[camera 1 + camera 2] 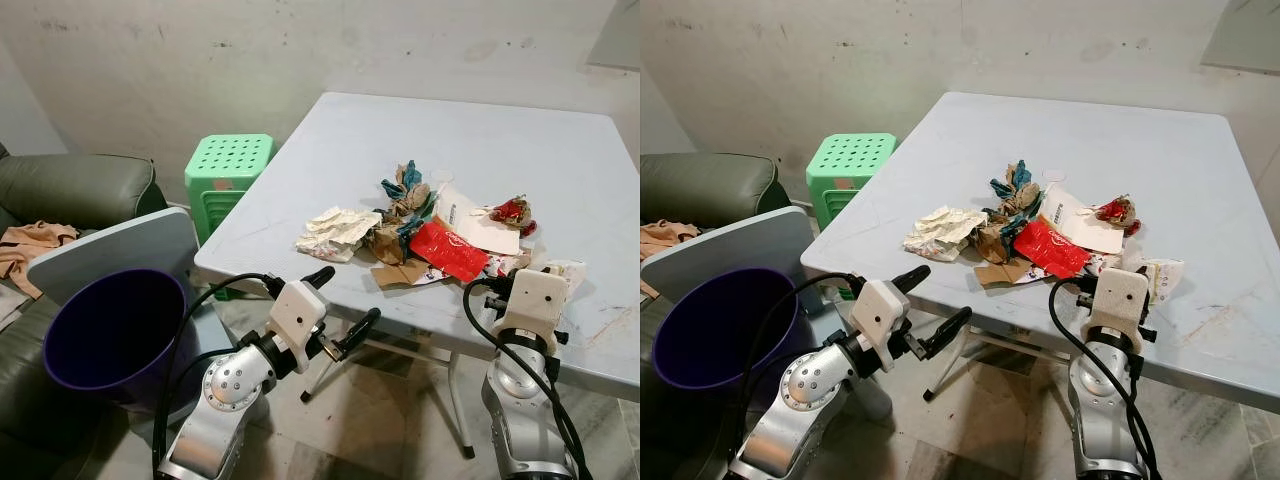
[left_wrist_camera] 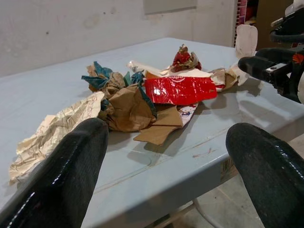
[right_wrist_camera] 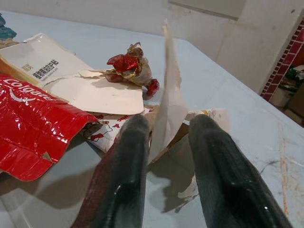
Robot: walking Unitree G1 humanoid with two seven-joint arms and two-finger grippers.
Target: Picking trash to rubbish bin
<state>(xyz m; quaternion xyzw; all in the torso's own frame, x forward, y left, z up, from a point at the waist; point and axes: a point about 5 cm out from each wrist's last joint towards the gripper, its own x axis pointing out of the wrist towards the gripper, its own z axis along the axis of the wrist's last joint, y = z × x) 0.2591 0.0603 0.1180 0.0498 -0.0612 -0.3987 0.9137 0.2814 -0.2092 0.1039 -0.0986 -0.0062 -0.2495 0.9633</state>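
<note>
Right gripper (image 3: 164, 156) at the near edge of the grey surface (image 1: 560, 170), fingers (image 3: 123, 171) narrowed around an upright piece of torn cream paper (image 3: 171, 109); paper sits between both fingers, touching at least the one beside it, but gripper is not holding the scrap. In the head view the same scrap (image 1: 565, 272) lies at the near edge just past the right wrist housing. Left gripper (image 1: 345, 305) hangs above and in front of the near edge, off the surface, fingers spread wide, holding nothing; trash pile is well ahead of it, on the surface.

Trash pile sits near the near edge, toward the middle: crumpled cream paper (image 1: 335, 232) on the left end, brown crumpled paper with teal bits (image 1: 405, 200) next to it, flat brown cardboard piece (image 1: 400, 273) at the edge in front, red Colgate wrapper (image 1: 448, 250) overlapping the cardboard, white packaging sheet (image 1: 475, 222) behind the wrapper, small red foil wad (image 1: 513, 211) on the right end. Red wrapper is just beside the right gripper, to its left.

Purple rubbish bin (image 1: 115, 335) stands on the floor left of the surface, below its near left corner, beside the left arm, grey lid tilted up behind it. Green plastic stool (image 1: 228, 170) by the left edge. Dark sofa (image 1: 80, 190) further left.
</note>
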